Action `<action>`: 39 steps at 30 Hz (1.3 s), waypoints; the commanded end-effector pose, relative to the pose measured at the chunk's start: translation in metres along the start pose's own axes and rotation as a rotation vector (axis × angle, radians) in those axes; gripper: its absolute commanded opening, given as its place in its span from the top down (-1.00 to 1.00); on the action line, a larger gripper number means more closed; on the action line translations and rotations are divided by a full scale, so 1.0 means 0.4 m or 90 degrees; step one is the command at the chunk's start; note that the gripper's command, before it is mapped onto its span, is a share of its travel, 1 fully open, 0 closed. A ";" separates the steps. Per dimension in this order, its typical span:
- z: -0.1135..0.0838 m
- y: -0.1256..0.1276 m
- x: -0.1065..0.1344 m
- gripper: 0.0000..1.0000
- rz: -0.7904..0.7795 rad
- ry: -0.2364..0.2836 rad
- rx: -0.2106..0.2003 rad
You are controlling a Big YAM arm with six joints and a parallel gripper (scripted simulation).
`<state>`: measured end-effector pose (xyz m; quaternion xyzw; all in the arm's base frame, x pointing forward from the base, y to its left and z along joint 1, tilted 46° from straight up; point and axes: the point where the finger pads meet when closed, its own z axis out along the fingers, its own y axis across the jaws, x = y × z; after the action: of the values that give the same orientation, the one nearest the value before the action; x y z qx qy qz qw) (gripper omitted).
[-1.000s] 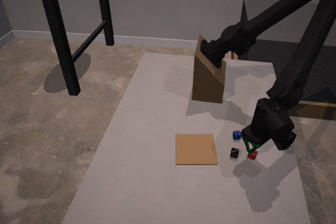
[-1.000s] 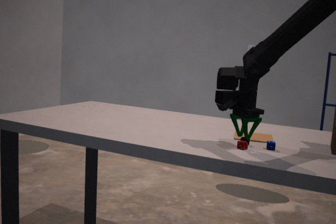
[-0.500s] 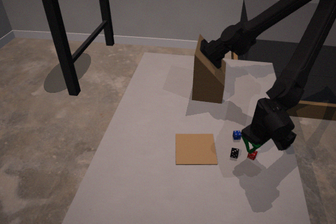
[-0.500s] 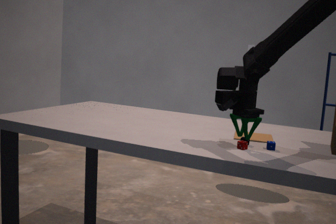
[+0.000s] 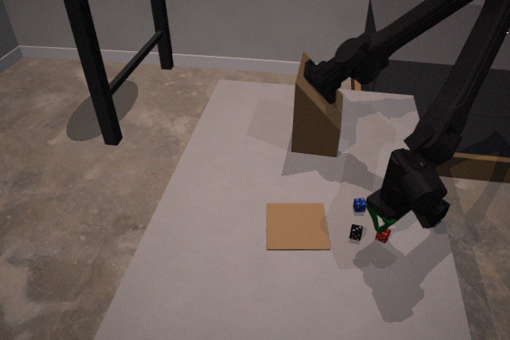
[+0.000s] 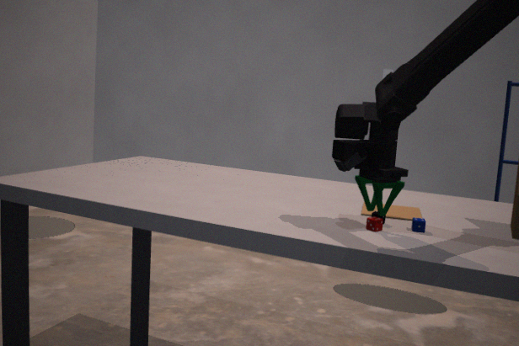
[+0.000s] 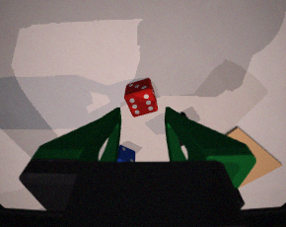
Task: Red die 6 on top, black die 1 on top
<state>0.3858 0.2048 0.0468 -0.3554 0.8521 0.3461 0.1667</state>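
My gripper (image 5: pixel 380 229) (image 6: pixel 377 212) (image 7: pixel 142 113) points down, open and empty, its green fingertips just above and beside the red die. The red die (image 5: pixel 383 235) (image 6: pixel 374 224) (image 7: pixel 141 98) stands on the table off the mat; in the wrist view its 6 face seems to be on top. The black die (image 5: pixel 356 232) lies on the table between the red die and the mat; a finger mostly hides it in the wrist view, and its top number is unclear. The blue die (image 5: pixel 359 204) (image 6: pixel 418 225) (image 7: pixel 125 153) lies off the mat. The tan mat (image 5: pixel 295 227) (image 6: pixel 400 211) (image 7: pixel 255 166) lies flat.
The arm's base sits on a tall wooden wedge (image 5: pixel 315 127) at the back of the table (image 5: pixel 232 165) (image 6: pixel 211 193). The table's right edge in the top view runs near the red die. Arm shadows cross the area around the dice.
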 end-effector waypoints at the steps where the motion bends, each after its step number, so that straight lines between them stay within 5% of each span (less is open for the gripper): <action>1: -0.023 -0.021 -0.014 0.21 0.004 -0.017 0.014; 39: -0.023 -0.029 -0.015 0.21 0.005 -0.017 0.014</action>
<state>0.3858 0.2048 0.0468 -0.3554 0.8521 0.3461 0.1668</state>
